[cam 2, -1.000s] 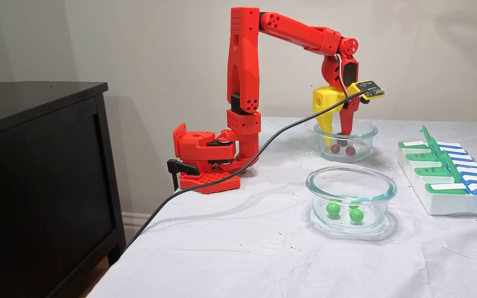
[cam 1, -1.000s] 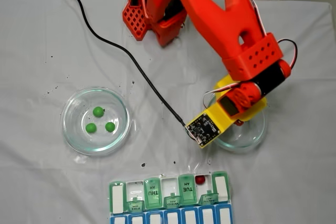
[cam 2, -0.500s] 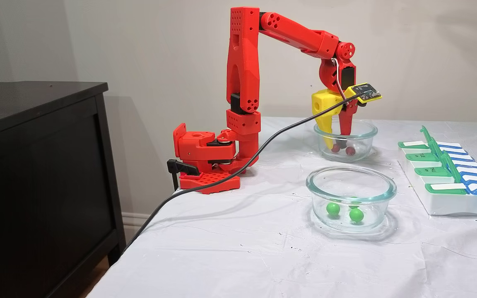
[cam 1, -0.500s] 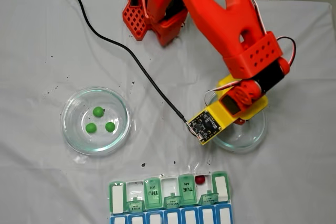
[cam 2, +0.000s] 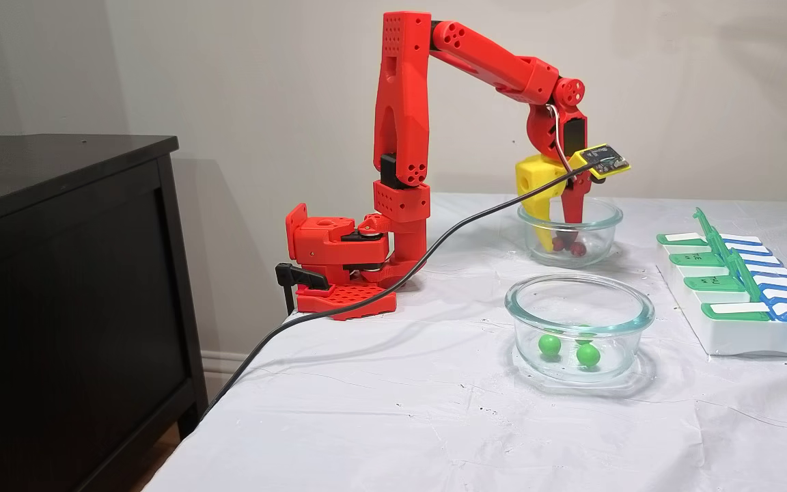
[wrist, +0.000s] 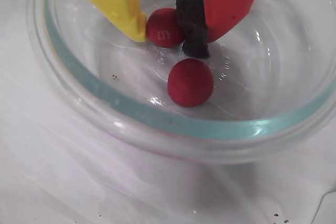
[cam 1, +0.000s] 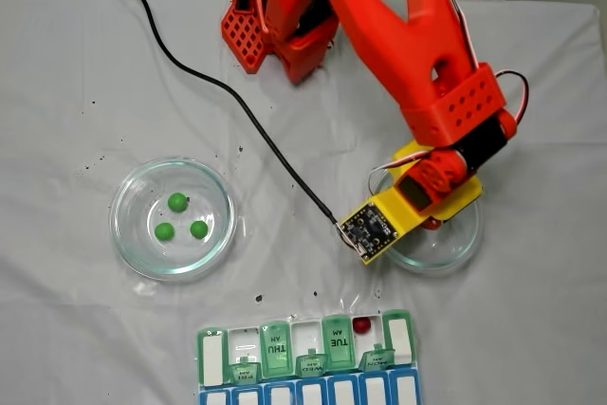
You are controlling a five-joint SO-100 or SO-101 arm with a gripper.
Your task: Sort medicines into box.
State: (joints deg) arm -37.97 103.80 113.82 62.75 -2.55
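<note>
In the wrist view my gripper (wrist: 167,38) reaches down into a clear glass dish (wrist: 157,121). Its yellow finger and the black foam pad (wrist: 191,22) of its red finger press on either side of a red medicine (wrist: 164,27), so it is shut on that ball. A second red medicine (wrist: 190,82) lies loose just in front. In a fixed view the gripper (cam 2: 557,239) stands in the far dish (cam 2: 598,212). Three green medicines (cam 1: 177,201) lie in another dish (cam 1: 123,234). The box (cam 1: 275,353) holds one red medicine (cam 1: 361,325) in an open compartment.
A black cable (cam 1: 237,111) runs across the white cloth from the wrist camera board (cam 1: 368,228). The arm's base (cam 2: 339,266) is clamped at the table's back edge. A dark cabinet (cam 2: 59,273) stands beside the table. Some of the box's green lids (cam 2: 721,253) stand up.
The arm has lowered the gripper deeper into the far dish, and the fingers have come together around one red ball. The green balls and the box have not moved.
</note>
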